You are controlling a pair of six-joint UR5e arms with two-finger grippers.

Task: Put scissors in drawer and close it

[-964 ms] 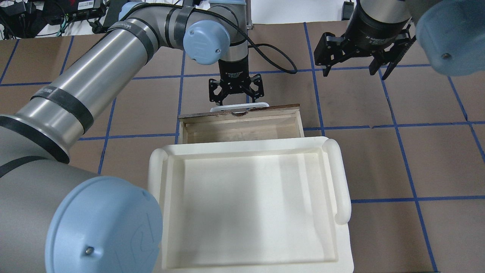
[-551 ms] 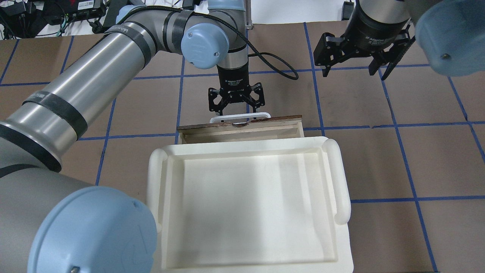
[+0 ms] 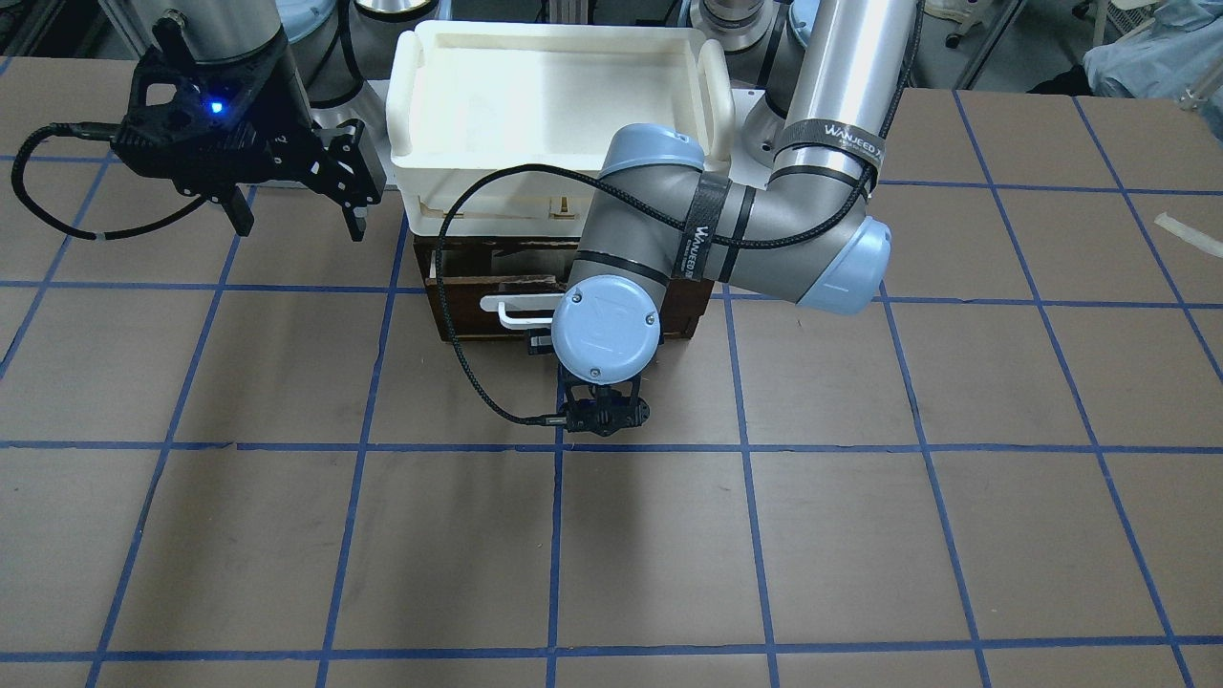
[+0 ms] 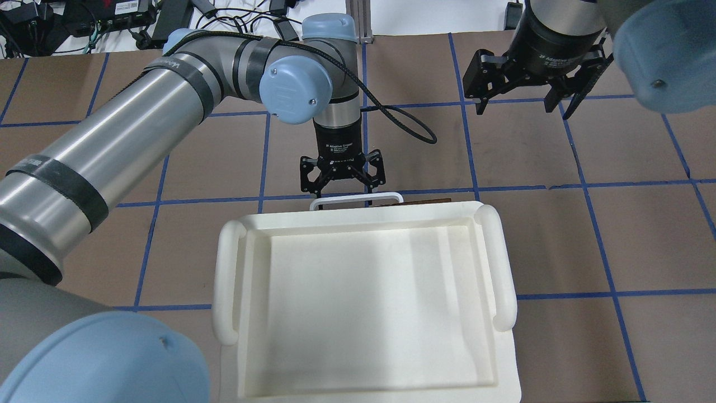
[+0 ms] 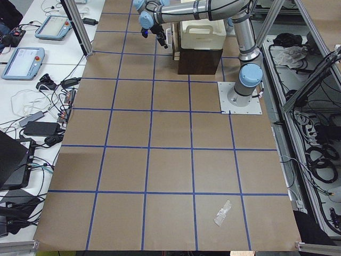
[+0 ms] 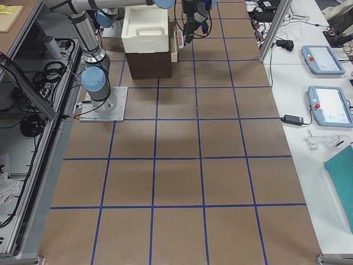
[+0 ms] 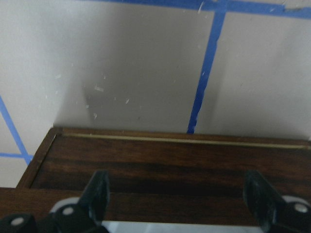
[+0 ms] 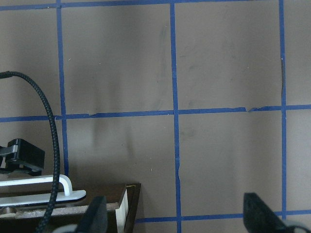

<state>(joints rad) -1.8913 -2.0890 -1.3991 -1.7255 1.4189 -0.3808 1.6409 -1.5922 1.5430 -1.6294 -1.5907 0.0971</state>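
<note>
Brown blue-gridded table | left arm strap "WANJEED" | drawer partly open

Brown table with blue tape grid, dark wooden cabinet, plastic scrap.

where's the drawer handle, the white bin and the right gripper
drawer handle (image 3: 511,305): front-facing view, visible part of the white bar
white bin (image 4: 502,263): overhead view, right rim
right gripper (image 4: 524,111): overhead view, midway between its open fingertips

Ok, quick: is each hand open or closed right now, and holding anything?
Left hand: open, holding nothing, right by the drawer handle.
Right hand: open, empty.
</note>
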